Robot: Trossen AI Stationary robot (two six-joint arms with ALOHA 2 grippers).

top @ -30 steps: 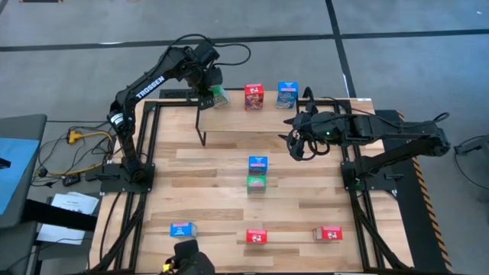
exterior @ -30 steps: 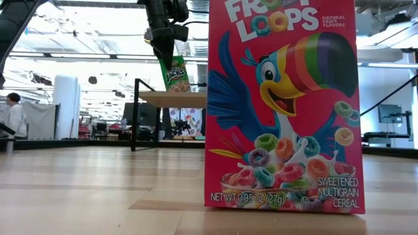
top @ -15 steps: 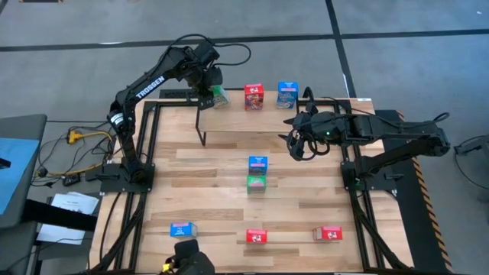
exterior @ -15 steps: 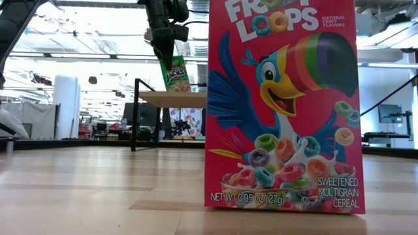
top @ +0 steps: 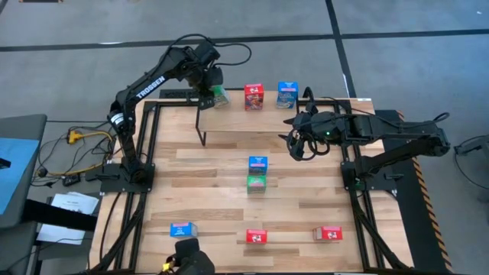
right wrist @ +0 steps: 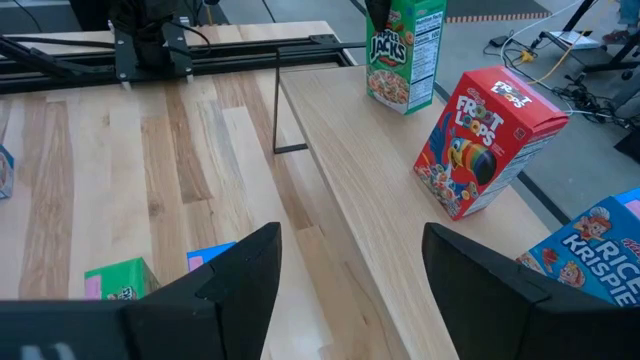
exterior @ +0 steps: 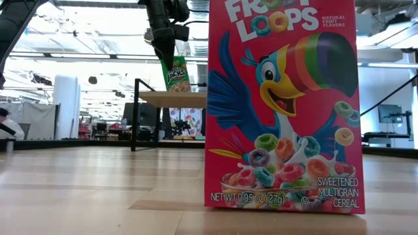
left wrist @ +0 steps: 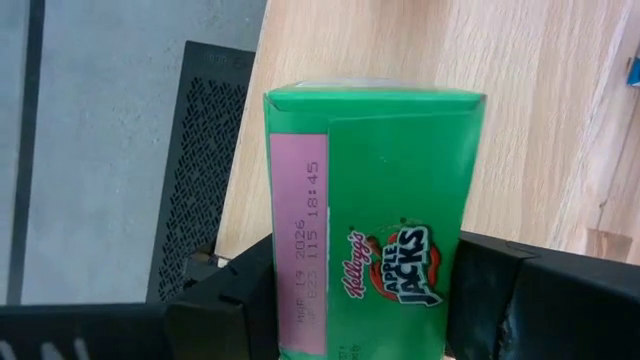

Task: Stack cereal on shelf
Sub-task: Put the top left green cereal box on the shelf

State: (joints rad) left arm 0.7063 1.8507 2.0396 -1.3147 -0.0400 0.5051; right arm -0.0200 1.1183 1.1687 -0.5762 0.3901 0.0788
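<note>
The shelf point(top: 252, 122) is seen across the far part of the table point(top: 221, 198), its long axis running from the left arm's side to the right arm's; a red box point(top: 254, 97) and a blue box point(top: 287, 95) are stood upright on it, side by side toward the right arm's end; the other end is held for the green box point(top: 219, 96). That green box is clamped upright between the fingers of the left gripper point(top: 208, 93), directly under the wrist; in the low view its bottom edge appears level with the board, though whether it touches cannot be told; it is tilted slightly there. The coming move is judged to turn on this vertical relation: box below the gripper, shelf end just beneath the box; a release would be called for only once the base sits flat. The right gripper point(right wrist: 352, 262) is held with its fingers apart near the shelf's right end, waiting; other boxes lie on the table.
</note>
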